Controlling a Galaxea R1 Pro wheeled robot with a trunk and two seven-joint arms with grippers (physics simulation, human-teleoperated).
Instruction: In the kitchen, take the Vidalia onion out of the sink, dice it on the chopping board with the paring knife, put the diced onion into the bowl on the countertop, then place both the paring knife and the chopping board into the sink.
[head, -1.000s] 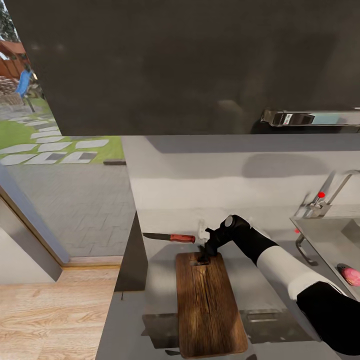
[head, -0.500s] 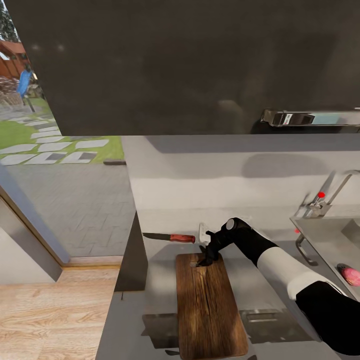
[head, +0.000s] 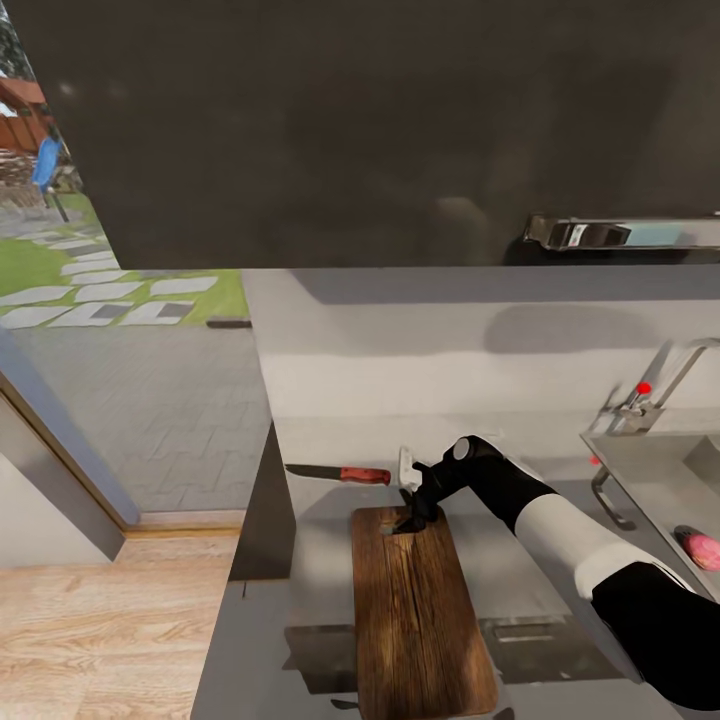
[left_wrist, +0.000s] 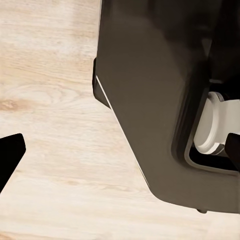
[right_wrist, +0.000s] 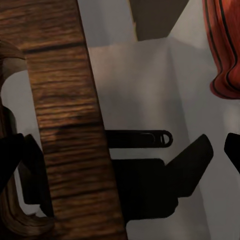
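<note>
The right arm is reaching across the grey countertop (head: 520, 570) with the right gripper (head: 408, 517) pointing down at the far end of the chopping board (head: 420, 610), right at the board's handle cutout. From the right wrist view the fingers are sitting spread apart, one dark finger (right_wrist: 12, 150) showing through the cutout and the other (right_wrist: 192, 157) out over the counter, with the board's (right_wrist: 65, 115) far edge running between them. They are straddling the wood but are not closing on it.

The paring knife (head: 338, 474) is lying flat on the counter just beyond the board's far left corner, red handle toward the gripper, blade pointing left; its handle (right_wrist: 225, 45) is showing at the edge of the right wrist view. The Vidalia onion (head: 702, 547) is sitting in the sink (head: 650, 480) well off to the right, below the tap (head: 650, 385).

The left gripper (left_wrist: 120, 155) is hanging open over wooden floor (left_wrist: 50, 100) beside the robot's dark base (left_wrist: 150, 90), holding nothing.
</note>
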